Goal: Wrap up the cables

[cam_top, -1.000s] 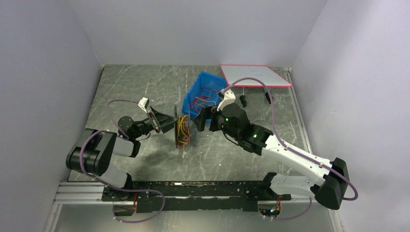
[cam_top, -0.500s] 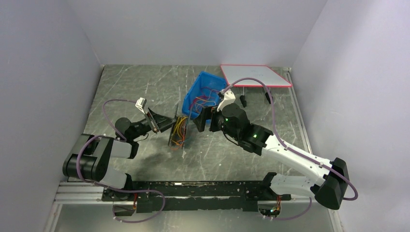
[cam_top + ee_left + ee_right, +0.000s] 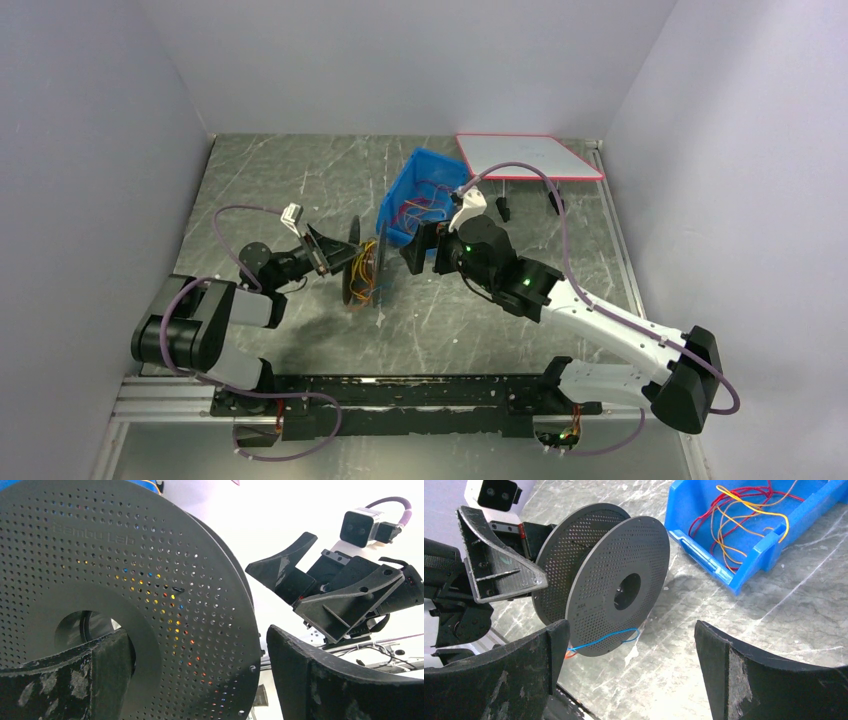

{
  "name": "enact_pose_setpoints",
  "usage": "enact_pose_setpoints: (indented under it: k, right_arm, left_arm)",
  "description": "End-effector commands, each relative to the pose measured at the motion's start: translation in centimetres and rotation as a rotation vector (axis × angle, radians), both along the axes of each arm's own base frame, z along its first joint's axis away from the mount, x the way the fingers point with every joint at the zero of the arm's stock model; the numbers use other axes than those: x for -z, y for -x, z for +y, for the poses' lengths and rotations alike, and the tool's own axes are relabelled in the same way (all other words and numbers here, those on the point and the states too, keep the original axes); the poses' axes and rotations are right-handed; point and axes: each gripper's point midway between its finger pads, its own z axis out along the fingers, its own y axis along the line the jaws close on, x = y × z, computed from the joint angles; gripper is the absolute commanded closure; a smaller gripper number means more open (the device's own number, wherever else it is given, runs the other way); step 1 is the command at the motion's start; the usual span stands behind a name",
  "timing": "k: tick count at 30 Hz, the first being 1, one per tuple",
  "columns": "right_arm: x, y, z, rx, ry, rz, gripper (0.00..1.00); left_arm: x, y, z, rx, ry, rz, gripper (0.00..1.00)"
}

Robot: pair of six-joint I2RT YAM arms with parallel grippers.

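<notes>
Blue bin [image 3: 774,547] holds loose red, orange and yellow cables [image 3: 739,517]; left gripper [image 3: 196,637] and right gripper [image 3: 631,629] both stand wide open.

Left pincer [image 3: 345,257] and right pincer [image 3: 412,250] gape, facing each other.

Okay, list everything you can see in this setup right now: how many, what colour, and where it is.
spool: one, dark grey, mid-table, on edge and tilted
cables: loose bundle, red, orange and yellow, in the bin; more on the spool
blue wire: one, hanging below the spool
bin: one, blue, behind the spool
board: one, white with red edge, back right
table: one, dark marbled
left gripper: open, at the spool
right gripper: open, facing the spool
</notes>
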Motion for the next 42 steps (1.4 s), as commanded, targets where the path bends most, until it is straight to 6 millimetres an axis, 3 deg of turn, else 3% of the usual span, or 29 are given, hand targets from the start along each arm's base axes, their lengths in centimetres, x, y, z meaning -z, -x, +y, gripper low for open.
enact_pose_setpoints:
  k: [1, 17, 27, 42]
  right_arm:
    - [0.2, 0.0, -0.2, 0.008, -0.008, -0.001, 0.01]
    - [0.5, 0.1, 0.2, -0.001, -0.018, 0.011, 0.01]
    - [0.6, 0.1, 0.3, -0.004, -0.020, 0.014, 0.01]
    - [1.0, -0.1, 0.5, -0.005, -0.006, 0.015, 0.01]
  left_arm:
    - [0.2, -0.2, 0.4, -0.022, -0.017, -0.035, 0.00]
    - [1.8, -1.9, 2.7, -0.190, -0.239, 0.006, 0.00]
    - [2.9, -2.0, 3.2, -0.212, -0.276, 0.054, 0.00]
    - [2.2, -2.6, 4.2, -0.275, -0.348, 0.072, 0.00]
